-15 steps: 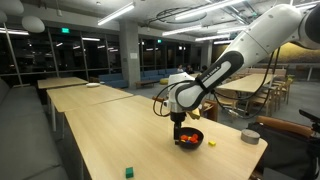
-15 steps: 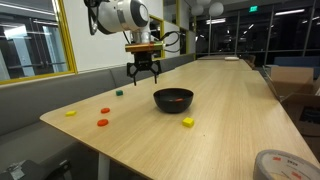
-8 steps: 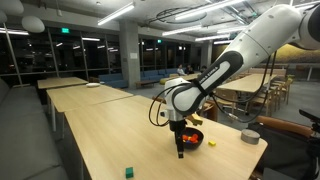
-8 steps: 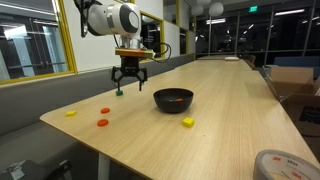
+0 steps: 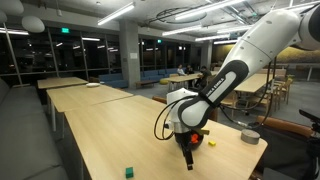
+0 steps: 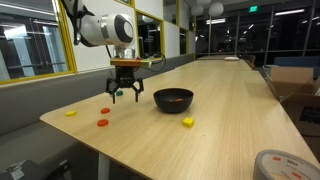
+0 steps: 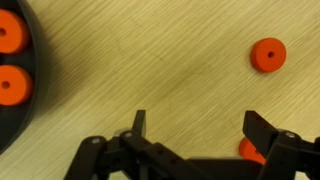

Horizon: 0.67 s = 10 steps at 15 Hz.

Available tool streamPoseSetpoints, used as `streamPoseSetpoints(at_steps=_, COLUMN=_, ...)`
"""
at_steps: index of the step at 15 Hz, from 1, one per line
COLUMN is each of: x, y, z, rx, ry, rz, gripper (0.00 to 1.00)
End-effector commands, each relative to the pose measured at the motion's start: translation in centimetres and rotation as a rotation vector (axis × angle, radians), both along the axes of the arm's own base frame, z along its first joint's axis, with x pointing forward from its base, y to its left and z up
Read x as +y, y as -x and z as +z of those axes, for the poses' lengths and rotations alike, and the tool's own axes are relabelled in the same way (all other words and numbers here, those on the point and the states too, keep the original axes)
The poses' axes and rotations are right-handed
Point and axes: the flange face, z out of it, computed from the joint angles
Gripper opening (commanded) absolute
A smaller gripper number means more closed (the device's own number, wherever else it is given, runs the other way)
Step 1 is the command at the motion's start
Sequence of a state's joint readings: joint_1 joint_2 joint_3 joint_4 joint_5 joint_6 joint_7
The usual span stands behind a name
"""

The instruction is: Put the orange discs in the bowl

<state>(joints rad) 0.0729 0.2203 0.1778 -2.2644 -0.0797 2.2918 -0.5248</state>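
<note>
In the wrist view the black bowl (image 7: 31, 75) sits at the left edge with two orange discs (image 7: 10, 33) inside. One orange disc (image 7: 268, 54) lies on the bare wood at the upper right. Another orange disc (image 7: 249, 150) peeks out beside my right finger. My gripper (image 7: 200, 125) is open with only tabletop between its fingers. In an exterior view the gripper (image 6: 125, 93) hangs just above the table, left of the bowl (image 6: 173, 99) and close to two discs (image 6: 105, 110) on the wood. The arm covers the bowl in the exterior view from the other side.
A yellow block (image 6: 188, 122) lies in front of the bowl and a yellow piece (image 6: 70, 113) near the table's corner. A green block (image 5: 129, 171) sits toward the near edge, and a grey tape roll (image 5: 251, 136) by the far edge.
The open gripper has moved away from above the bowl, sideways and downward, to just above the table near the loose discs.
</note>
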Motion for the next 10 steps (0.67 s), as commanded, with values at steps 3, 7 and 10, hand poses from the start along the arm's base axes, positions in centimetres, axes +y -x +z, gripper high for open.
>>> streamPoseSetpoints(at_steps=3, x=1.8, y=0.0, z=1.4, rx=-0.092, ry=-0.029, rz=-0.054, gripper=1.0)
streamPoseSetpoints(at_steps=7, x=3.0, y=1.7, z=1.2, rx=-0.191, ry=-0.036, rz=-0.129, gripper=1.0)
streamPoseSetpoints(at_steps=10, x=4.4, y=3.5, z=0.4, rx=-0.247, ry=-0.042, rz=-0.162, gripper=1.0)
